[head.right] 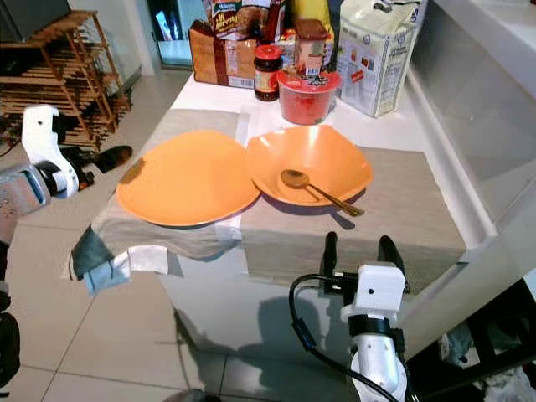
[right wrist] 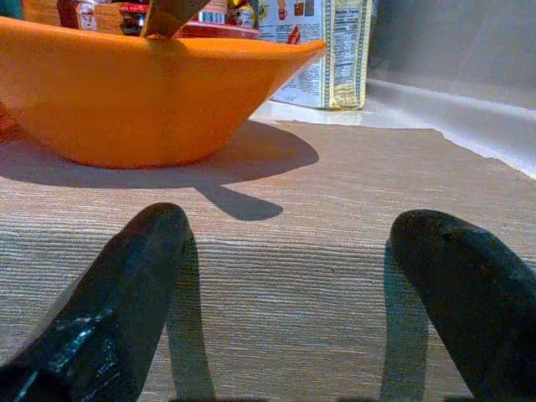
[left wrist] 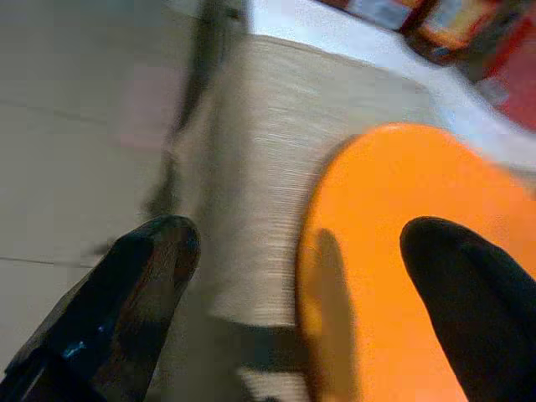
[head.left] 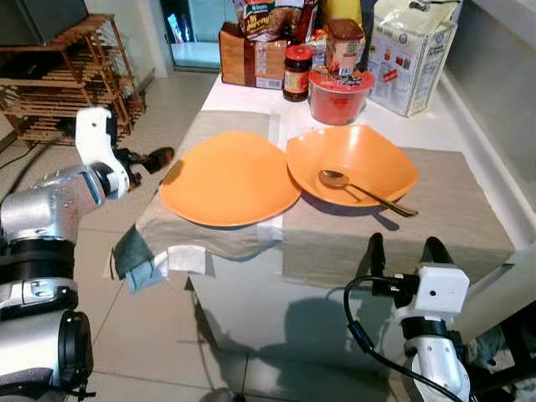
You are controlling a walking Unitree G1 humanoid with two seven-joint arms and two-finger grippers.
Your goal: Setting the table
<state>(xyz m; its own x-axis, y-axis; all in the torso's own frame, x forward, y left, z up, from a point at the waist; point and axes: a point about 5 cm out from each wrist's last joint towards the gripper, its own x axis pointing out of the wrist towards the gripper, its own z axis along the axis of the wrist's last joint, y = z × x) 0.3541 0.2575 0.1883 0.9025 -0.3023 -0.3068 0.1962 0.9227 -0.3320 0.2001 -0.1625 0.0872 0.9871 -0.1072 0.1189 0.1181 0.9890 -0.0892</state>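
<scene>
Bowl (head.left: 356, 163) holding spoon (head.left: 360, 191) overlaps the plate (head.left: 228, 177); right gripper (head.left: 401, 253) waits open-jawed at the mat (head.left: 452, 205) edge; left gripper (left wrist: 297, 276) also open.

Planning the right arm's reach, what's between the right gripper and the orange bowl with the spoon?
Only bare placemat between right gripper and orange bowl, in right wrist view.

Right pincer (head.left: 404, 249) low, fingers spread wide, pointing forward. Left pincer (left wrist: 293, 276) raised at left, fingers apart.
</scene>
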